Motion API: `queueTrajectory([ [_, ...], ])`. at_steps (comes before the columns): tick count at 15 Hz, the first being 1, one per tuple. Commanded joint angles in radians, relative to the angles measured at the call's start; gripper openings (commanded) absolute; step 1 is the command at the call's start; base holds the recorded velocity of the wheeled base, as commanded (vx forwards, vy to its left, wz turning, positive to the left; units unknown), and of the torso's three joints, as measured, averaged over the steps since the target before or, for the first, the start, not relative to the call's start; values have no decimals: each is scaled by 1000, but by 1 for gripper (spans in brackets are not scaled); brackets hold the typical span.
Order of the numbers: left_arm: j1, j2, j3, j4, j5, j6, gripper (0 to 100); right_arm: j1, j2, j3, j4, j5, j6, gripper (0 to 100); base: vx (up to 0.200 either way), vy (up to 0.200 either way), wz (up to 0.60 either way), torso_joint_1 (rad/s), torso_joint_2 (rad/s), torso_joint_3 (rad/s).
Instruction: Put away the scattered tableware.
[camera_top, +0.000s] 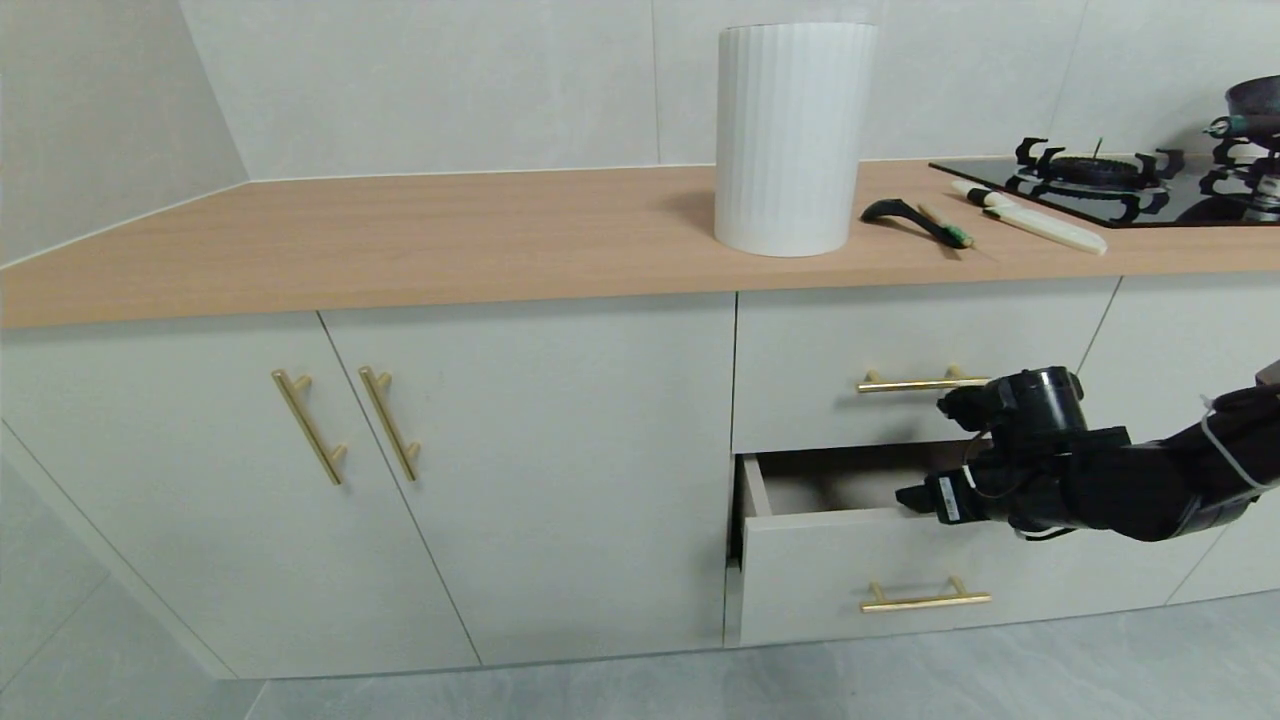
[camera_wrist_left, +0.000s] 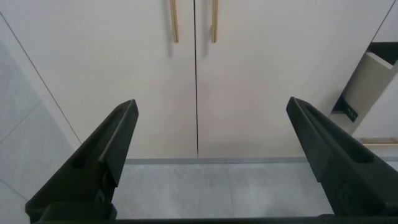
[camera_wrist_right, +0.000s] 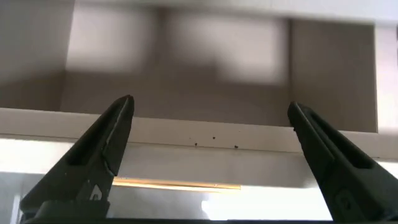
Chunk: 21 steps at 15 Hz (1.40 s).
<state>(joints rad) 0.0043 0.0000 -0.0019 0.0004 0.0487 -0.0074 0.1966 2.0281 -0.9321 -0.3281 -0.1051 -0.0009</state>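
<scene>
On the wooden counter (camera_top: 400, 240) lie a black-handled utensil (camera_top: 905, 215), a thin green-tipped stick (camera_top: 945, 228) and a white knife (camera_top: 1040, 222), all to the right of a tall white ribbed container (camera_top: 790, 140). Below them the lower drawer (camera_top: 850, 560) is pulled partly out. My right gripper (camera_top: 937, 452) is open at the top edge of the drawer front; in its wrist view the gripper (camera_wrist_right: 210, 104) faces the bare drawer interior (camera_wrist_right: 186, 81) over the front's rim (camera_wrist_right: 205, 134). My left gripper (camera_wrist_left: 211, 102) is open and holds nothing, low in front of the cabinet doors (camera_wrist_left: 249, 81).
A black gas hob (camera_top: 1100, 185) with a dark pot (camera_top: 1255, 105) sits at the counter's right end. The upper drawer (camera_top: 900, 350) is closed, its gold handle (camera_top: 920, 382) just above my right gripper. Double doors with gold handles (camera_top: 310, 425) stand to the left. Grey floor lies below.
</scene>
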Motion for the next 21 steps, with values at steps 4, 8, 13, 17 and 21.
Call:
queueTrajectory([
  [4, 0, 0, -1, 0, 0, 0, 100, -5, -72, -85, 288, 1, -1, 100, 0, 0, 0, 0, 0, 0],
  [8, 0, 0, 0, 0, 0, 0, 100, -5, -95, -171, 595, 1, -5, 100, 0, 0, 0, 0, 0, 0],
  [13, 0, 0, -1, 0, 0, 0, 100, -2, -94, -183, 750, -1, -71, 100, 0, 0, 0, 0, 0, 0],
  [17, 0, 0, 0, 0, 0, 0, 100, 4, -94, -188, 853, -5, -96, 100, 0, 0, 0, 0, 0, 0],
  [21, 0, 0, 0, 0, 0, 0, 100, 23, -89, -212, 945, -5, -108, 100, 0, 0, 0, 0, 0, 0],
])
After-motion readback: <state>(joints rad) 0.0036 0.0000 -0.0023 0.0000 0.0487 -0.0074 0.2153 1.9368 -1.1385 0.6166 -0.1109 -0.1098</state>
